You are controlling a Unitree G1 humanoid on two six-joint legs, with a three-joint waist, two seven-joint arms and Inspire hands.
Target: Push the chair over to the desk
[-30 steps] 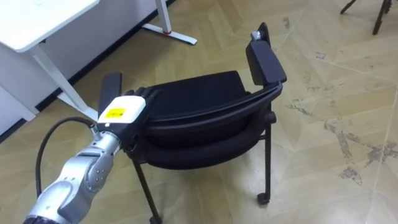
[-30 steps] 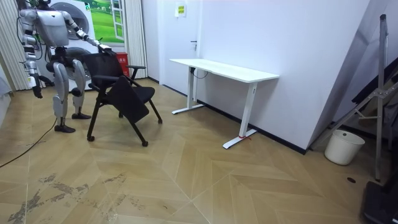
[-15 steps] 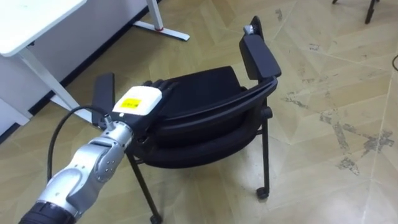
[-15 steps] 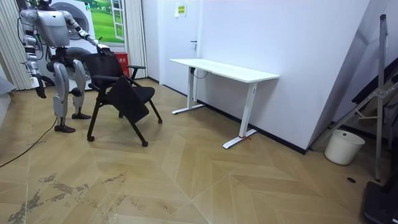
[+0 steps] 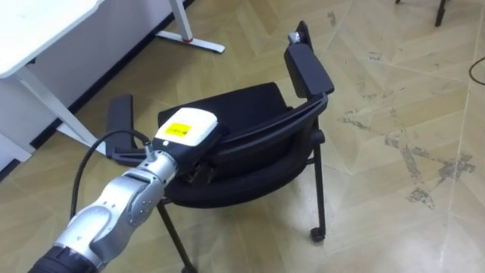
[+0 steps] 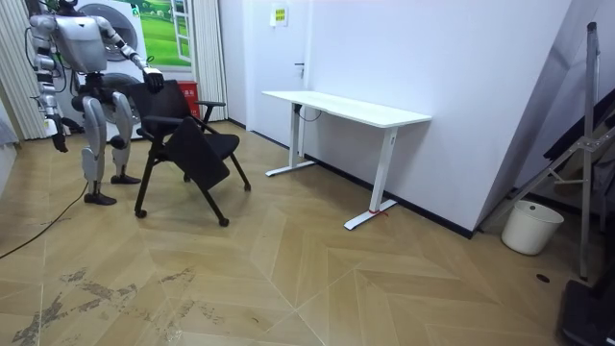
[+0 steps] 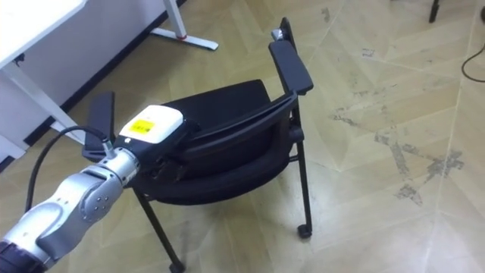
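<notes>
Reaches further across the backrest than a second ago with the left hand [image 5: 186, 130], laid on the top edge of the black padded chair with armrests [image 5: 250, 106]. Leaves the chair about where it stood on the wooden parquet floor [image 5: 394, 91], white desk [image 5: 38, 30] at its ten o'clock: push barely begun, apparently. Cannot tell whether open or closed. Hangs the right hand [image 6: 60, 144] idle.

Fingers of left hand [image 5: 186, 130] lost against backrest of black metal-framed chair [image 5: 250, 110]; grasp not discernible. White desk [image 5: 34, 30] beyond chair cropped by edge. Right hand [image 6: 60, 144] behind chair too small to be read.
</notes>
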